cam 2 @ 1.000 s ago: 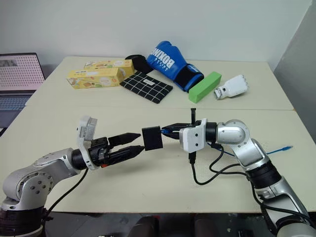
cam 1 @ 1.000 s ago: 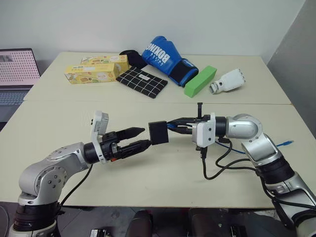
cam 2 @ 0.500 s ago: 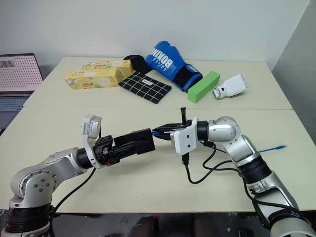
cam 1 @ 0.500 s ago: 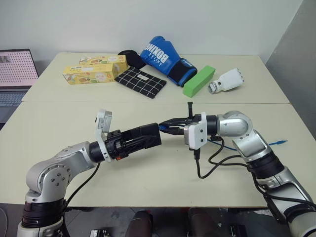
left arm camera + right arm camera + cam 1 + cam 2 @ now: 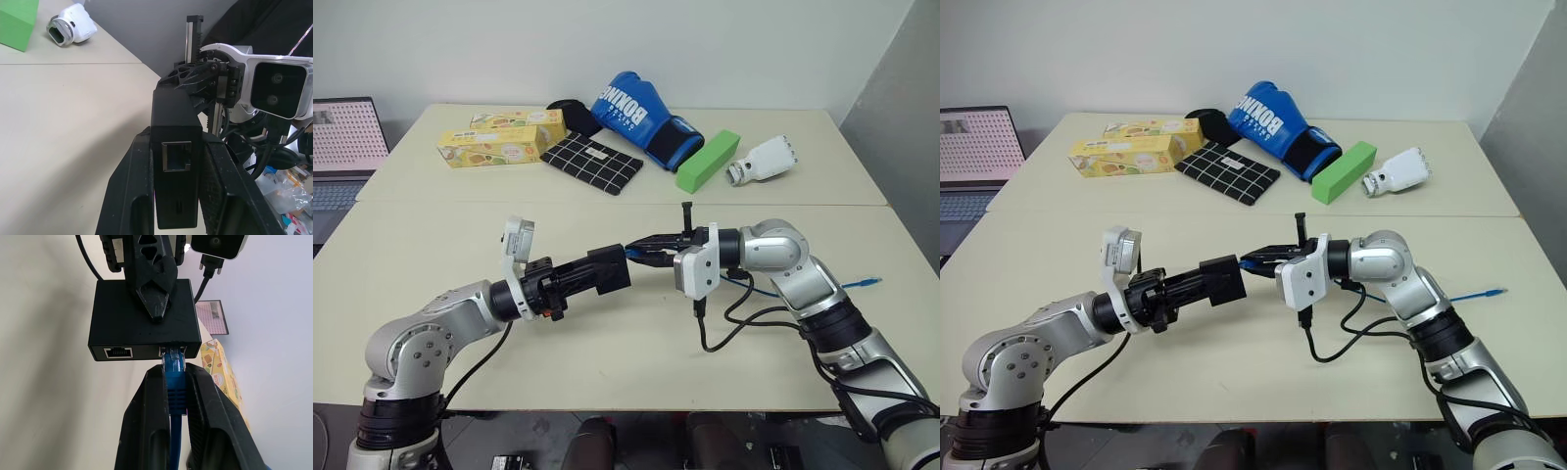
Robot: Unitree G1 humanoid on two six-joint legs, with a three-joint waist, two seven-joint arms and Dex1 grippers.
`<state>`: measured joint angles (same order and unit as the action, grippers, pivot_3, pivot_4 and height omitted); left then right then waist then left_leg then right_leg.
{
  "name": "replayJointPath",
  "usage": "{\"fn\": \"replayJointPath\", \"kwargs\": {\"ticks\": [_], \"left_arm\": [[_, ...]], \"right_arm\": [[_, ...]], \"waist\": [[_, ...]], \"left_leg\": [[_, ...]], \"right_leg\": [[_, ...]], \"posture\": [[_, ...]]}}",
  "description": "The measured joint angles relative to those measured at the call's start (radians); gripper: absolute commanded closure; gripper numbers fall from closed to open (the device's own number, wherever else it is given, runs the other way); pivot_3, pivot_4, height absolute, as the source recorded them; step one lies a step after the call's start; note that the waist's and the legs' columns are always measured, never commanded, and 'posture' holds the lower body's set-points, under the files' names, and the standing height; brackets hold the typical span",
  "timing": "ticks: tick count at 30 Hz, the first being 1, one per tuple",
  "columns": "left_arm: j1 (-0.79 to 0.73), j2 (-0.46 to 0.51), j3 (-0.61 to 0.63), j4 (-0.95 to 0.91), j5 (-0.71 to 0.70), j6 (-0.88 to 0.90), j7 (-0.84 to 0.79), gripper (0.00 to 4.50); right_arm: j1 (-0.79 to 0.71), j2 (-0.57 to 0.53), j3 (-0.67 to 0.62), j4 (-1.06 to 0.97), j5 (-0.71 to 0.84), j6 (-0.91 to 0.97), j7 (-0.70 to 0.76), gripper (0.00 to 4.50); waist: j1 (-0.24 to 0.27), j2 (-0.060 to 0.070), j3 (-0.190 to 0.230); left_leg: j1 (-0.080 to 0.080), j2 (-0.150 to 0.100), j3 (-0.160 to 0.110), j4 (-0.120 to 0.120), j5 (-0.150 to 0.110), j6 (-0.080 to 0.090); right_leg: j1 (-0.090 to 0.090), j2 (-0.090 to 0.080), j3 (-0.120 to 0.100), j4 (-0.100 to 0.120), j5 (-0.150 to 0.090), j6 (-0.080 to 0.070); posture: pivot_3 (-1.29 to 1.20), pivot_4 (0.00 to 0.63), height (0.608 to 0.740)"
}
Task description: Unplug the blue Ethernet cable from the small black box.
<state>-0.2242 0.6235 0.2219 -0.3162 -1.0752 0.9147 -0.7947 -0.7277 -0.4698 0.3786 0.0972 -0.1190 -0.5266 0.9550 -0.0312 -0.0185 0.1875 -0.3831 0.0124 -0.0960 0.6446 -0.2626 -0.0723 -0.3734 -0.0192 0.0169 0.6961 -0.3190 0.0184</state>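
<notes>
From the head cameras, the two arms meet above the pale, matte table [image 5: 607, 362]. The left gripper [image 5: 597, 276] reaches in from the left with its two black fingers clamped flat on the small black box [image 5: 610, 271], a squarish matte plastic block held clear of the tabletop. The right gripper [image 5: 641, 247] comes in from the right, its thin fingers pinched shut on the blue Ethernet cable [image 5: 756, 290] right at the box's edge; the thin bright cord trails back under that arm and lies along the table, ending in a small plug [image 5: 873, 282] near the right edge. At the far side sit a glossy blue boxing glove [image 5: 636, 113], a green foam-like block [image 5: 709, 160], a black cloth with a white grid [image 5: 593, 162], two yellow cartons [image 5: 499, 139] and a white rounded plastic object [image 5: 762, 161].

In the left wrist view, the box [image 5: 174, 156] stands on edge between two broad black fingers [image 5: 132, 191], squeezed on both flat faces. An empty square socket [image 5: 175, 155] faces the camera. Behind it is the right gripper's latticed black frame.

In the right wrist view, the two tapered fingers [image 5: 146, 421] close on the ribbed blue boot of the cable [image 5: 175, 391]. Its clear plug is seated in the box's [image 5: 144, 313] right-hand port, beside an empty port. The left gripper's finger presses across the box's top face.
</notes>
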Motion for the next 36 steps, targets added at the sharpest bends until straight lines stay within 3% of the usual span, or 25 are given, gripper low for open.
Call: {"fn": "replayJointPath", "kwargs": {"ticks": [2,9,15,21,24,30,36], "left_arm": [[0.0,0.0,-0.001,0.003,0.0,0.002,-0.002,3.71],[-0.015,0.021,-0.016,0.043,0.027,0.001,-0.031,3.71],[-0.064,0.051,-0.092,0.106,0.149,-0.1,-0.186,3.71],[-0.097,0.048,-0.157,0.198,0.279,-0.277,-0.342,3.71],[-0.117,0.033,-0.187,0.212,0.321,-0.356,-0.418,3.71],[-0.101,0.033,-0.202,0.212,0.358,-0.422,-0.507,3.71],[-0.099,0.033,-0.199,0.24,0.372,-0.441,-0.539,3.71]], "right_arm": [[-0.001,0.0,0.0,0.008,-0.01,-0.019,-0.003,3.64],[0.001,-0.025,0.005,-0.009,0.006,-0.03,0.018,2.19],[0.058,-0.091,-0.018,-0.099,0.153,0.164,0.09,0.87],[0.146,-0.164,-0.086,-0.331,0.486,0.736,0.115,0.86],[0.171,-0.092,-0.132,-0.415,0.666,1.032,-0.007,0.86],[0.176,-0.017,-0.157,-0.453,0.748,1.243,-0.145,0.86],[0.177,0.011,-0.165,-0.452,0.812,1.344,-0.157,0.86]], "waist": [[0.0,0.0,0.0],[0.0,0.0,0.0],[0.002,0.0,0.0],[0.002,0.0,0.0],[-0.002,0.0,0.0],[-0.001,0.0,0.0],[-0.001,0.0,0.0]], "left_leg": [[0.0,0.0,0.0,0.0,0.0,0.0],[0.0,0.0,0.0,0.0,0.0,0.0],[0.0,0.0,0.0,0.0,0.0,0.0],[-0.001,0.0,-0.001,0.0,0.0,0.0],[-0.001,0.0,-0.001,-0.001,0.0,0.001],[-0.002,-0.001,0.0,-0.001,0.0,0.001],[-0.002,-0.001,0.0,-0.001,0.0,0.001]], "right_leg": [[0.0,0.0,0.0,0.0,0.0,0.0],[0.0,0.0,0.0,0.0,0.0,0.0],[0.0,0.0,0.0,0.0,0.0,0.0],[0.0,-0.001,0.0,-0.001,0.0,0.0],[-0.001,0.001,0.0,0.0,0.0,0.0],[-0.001,0.0,0.0,-0.001,0.0,0.0],[-0.001,0.001,-0.001,-0.001,0.0,0.0]], "posture": [[0.0,0.15,0.74],[0.0,0.15,0.74],[0.0,0.15,0.74],[0.0,0.15,0.74],[0.0,0.15,0.74],[0.0,0.15,0.74],[0.0,0.15,0.74]]}}
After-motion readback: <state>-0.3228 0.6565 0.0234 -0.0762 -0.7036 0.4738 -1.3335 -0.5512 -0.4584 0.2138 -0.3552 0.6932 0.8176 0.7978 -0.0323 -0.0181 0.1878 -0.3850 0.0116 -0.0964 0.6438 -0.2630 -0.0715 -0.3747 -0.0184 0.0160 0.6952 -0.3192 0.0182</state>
